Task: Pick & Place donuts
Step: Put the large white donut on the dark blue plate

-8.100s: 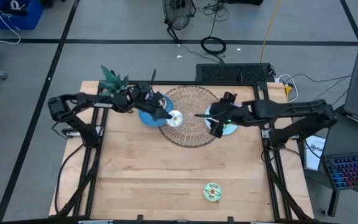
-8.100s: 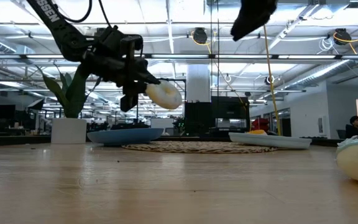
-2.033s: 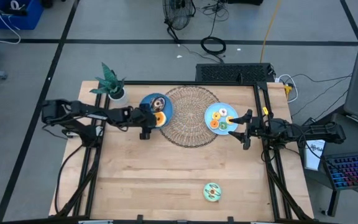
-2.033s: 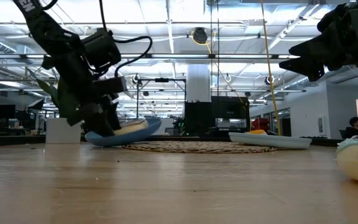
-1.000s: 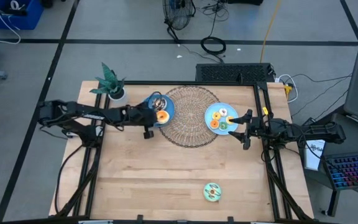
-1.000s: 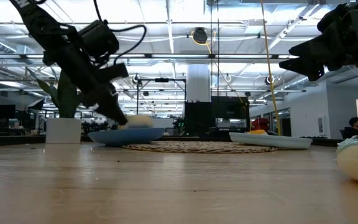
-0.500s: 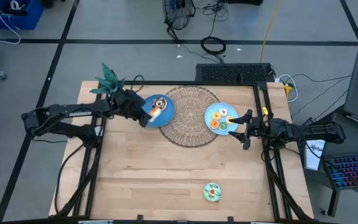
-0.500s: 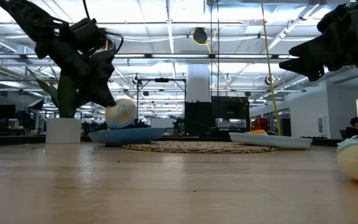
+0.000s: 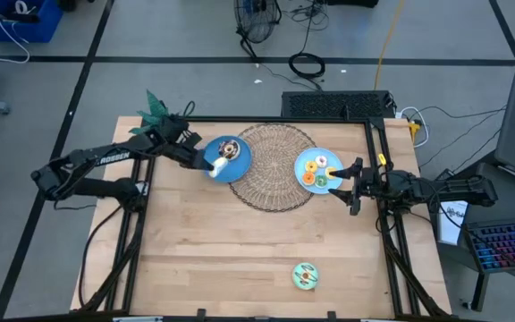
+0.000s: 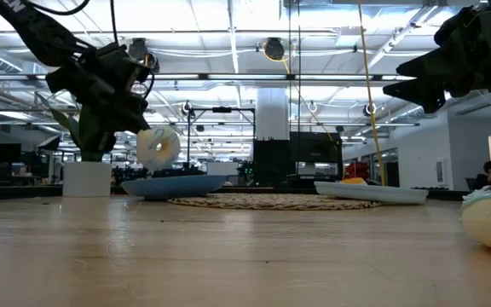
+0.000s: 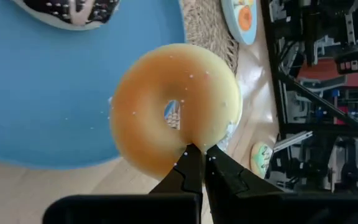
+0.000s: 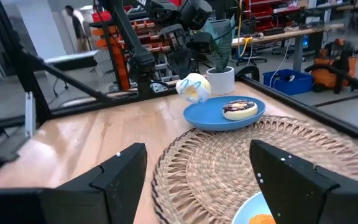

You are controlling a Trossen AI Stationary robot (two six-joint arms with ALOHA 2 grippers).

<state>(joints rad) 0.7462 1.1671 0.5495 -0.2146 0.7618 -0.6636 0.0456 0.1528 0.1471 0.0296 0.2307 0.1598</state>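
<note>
Left pincer (image 11: 197, 152) — closed tight, its two dark fingertips (image 11: 188, 163) nipping the rim of a white-frosted donut (image 11: 174, 115), which hangs clear of the surface with its plain tan underside turned toward the wrist camera. In the low view the donut (image 10: 158, 147) stands on edge, lifted above the left blue plate (image 10: 173, 186); from overhead the pincer (image 9: 206, 166) sits over that plate's outer edge. Just past the held ring, a chocolate-frosted donut (image 12: 239, 108) lies flat on the same plate (image 9: 236, 165). Behind the pincer stands a potted plant (image 9: 156, 114) at the desk (image 9: 240, 250) corner. Beyond the plate lies the round wicker mat (image 9: 280, 174).

Right pincer (image 9: 353, 186) — jaws spread wide, holding nothing, hovering just outside the right blue plate (image 9: 307, 161). On that plate, directly before it, lie several small donuts, among them an orange donut (image 9: 308, 179). Well apart, near the desk's front edge, a green-frosted donut (image 9: 305, 276) lies alone.
</note>
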